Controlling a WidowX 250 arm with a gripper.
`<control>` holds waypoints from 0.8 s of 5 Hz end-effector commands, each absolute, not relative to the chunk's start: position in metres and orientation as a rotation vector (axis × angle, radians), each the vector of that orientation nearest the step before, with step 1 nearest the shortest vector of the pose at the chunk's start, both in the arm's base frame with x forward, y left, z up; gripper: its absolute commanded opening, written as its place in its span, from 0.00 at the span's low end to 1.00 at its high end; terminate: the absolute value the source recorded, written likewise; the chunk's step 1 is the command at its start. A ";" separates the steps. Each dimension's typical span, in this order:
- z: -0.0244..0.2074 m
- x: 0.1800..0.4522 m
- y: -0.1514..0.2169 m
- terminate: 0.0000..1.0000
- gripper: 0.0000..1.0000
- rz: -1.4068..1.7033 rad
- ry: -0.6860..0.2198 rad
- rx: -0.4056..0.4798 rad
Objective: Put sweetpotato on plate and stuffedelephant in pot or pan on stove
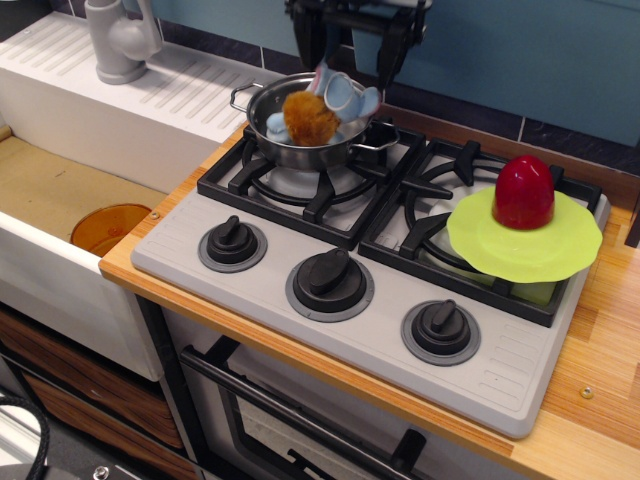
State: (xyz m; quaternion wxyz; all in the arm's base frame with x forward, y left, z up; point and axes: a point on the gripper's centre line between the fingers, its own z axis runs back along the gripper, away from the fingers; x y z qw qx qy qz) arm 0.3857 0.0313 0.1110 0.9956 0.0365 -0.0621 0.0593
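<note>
Shiny steel pot (300,135), fuzzy plush stuffedelephant (315,112); glossy sweetpotato (523,192), matt, probably plastic plate (520,252); wood-grain counter (600,380)

Stove (250,285), pot (300,150) left burner, plate (560,255) right

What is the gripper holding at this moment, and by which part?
Nothing. The gripper hangs with its jaws spread above the pot, clear of the stuffedelephant, which sits inside the pot.

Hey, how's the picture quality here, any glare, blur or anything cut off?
In the observation.image view: sharp overall, evenly lit; small highlights on the pot rim and the sweetpotato; the plate casts a soft shadow on the stove; the gripper is cropped by the top edge.
</note>
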 end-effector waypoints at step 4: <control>0.134 0.368 -0.031 1.00 1.00 0.192 -0.220 -0.052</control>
